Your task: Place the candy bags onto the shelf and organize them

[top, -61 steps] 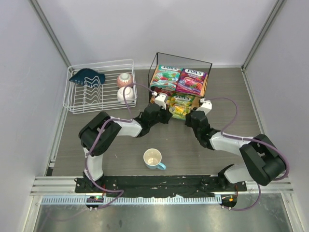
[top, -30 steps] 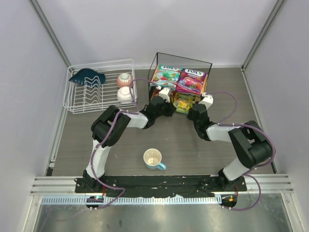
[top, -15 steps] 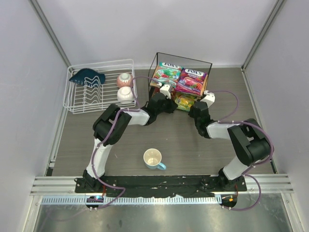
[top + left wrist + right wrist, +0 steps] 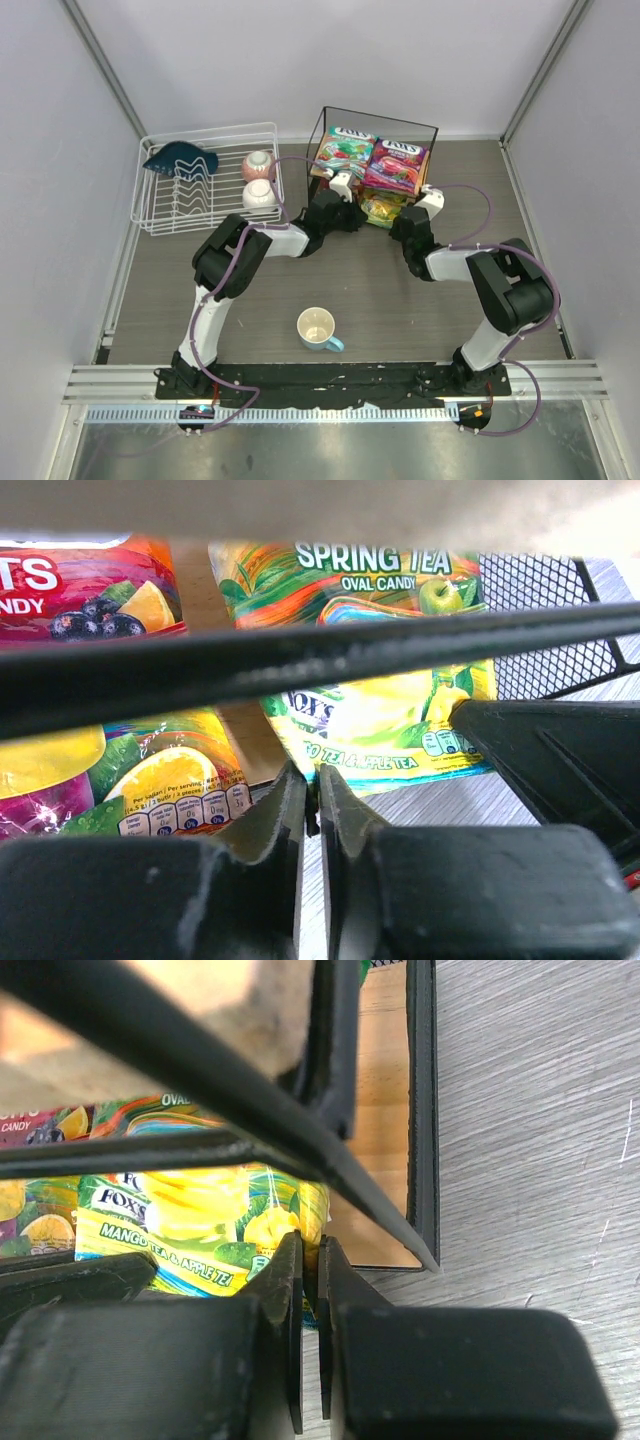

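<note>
Two candy bags (image 4: 345,150) atop the shelf (image 4: 385,1140), two beneath; dish rack (image 4: 205,190) left.

A robotics lab cell: plain white walls (image 4: 300,60) and aluminium posts (image 4: 103,68) enclosed a grey table (image 4: 380,300) with a black robot mounting rail (image 4: 320,378).

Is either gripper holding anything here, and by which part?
The right gripper looks pinched shut on the near edge of the yellow-green candy bag. The left gripper sits at its near corner, jaws almost together; a grip cannot be told.
</note>
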Motion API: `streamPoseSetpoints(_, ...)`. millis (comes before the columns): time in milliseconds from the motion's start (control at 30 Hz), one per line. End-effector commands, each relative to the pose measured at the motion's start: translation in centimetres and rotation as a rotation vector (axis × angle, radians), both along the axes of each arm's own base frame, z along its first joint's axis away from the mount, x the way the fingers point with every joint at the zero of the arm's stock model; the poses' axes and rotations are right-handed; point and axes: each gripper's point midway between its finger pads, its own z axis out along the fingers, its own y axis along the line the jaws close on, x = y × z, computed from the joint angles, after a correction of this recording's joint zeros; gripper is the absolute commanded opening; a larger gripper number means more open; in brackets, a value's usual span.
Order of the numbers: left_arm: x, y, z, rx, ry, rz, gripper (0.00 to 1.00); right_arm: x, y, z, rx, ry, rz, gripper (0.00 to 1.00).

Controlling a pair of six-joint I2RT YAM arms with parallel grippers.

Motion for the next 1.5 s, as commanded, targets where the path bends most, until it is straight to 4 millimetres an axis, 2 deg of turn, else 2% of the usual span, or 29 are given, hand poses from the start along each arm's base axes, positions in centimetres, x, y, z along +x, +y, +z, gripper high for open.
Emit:
streamPoseSetpoints(0,0.5,-0.2,0.4,-0.032,0.009,-0.002,0.21,1.8,0.3,2.0,0.040,-0.064,-0.017,0.07)
streamPoseSetpoints(133,0.6,-0.1,0.6,-0.036,0.008,-0.003,0.33,1.8,0.1,1.6,0.043,-0.053,-0.022,0.18)
streamPoseSetpoints(167,0.5,-0.1,0.4,-0.033,0.009,-0.005,0.35,1.8,0.1,1.6,0.045,-0.050,-0.021,0.26)
streamPoseSetpoints(267,0.3,0.3,0.3,-0.043,0.013,-0.002,0.41,1.8,0.1,1.4,0.047,-0.043,-0.023,0.37)
streamPoseSetpoints(300,0.2,0.6,0.2,-0.047,0.016,0.001,0.45,1.8,0.1,1.4,0.048,-0.045,-0.023,0.39)
streamPoseSetpoints(400,-0.4,0.8,0.3,-0.063,0.024,-0.004,0.46,1.8,-0.2,1.7,0.046,-0.047,-0.031,0.44)
streamPoseSetpoints(767,-2.7,0.1,1.1,-0.156,0.057,-0.083,0.47,1.3,-0.4,2.9,0.051,-0.066,-0.024,0.50)
streamPoseSetpoints(1100,-3.8,0.5,3.0,-0.172,0.036,-0.091,0.50,0.0,-0.6,4.1,0.061,-0.087,-0.010,0.53)
streamPoseSetpoints(1333,-5.9,1.0,3.6,-0.167,0.038,-0.096,0.51,-2.0,-1.0,4.5,0.080,-0.092,0.004,0.53)
streamPoseSetpoints(1367,-6.4,0.9,4.2,-0.173,0.030,-0.100,0.51,-2.2,-1.1,4.6,0.083,-0.093,0.006,0.53)
streamPoseSetpoints(1400,-6.9,1.1,3.8,-0.164,0.038,-0.101,0.51,-2.8,-1.2,4.2,0.084,-0.084,0.008,0.53)
streamPoseSetpoints(1433,-7.3,1.2,3.9,-0.164,0.039,-0.102,0.51,-3.1,-1.2,4.6,0.089,-0.094,0.011,0.53)
streamPoseSetpoints(1467,-7.7,1.1,4.5,-0.167,0.029,-0.104,0.51,-3.4,-1.3,4.6,0.089,-0.094,0.011,0.53)
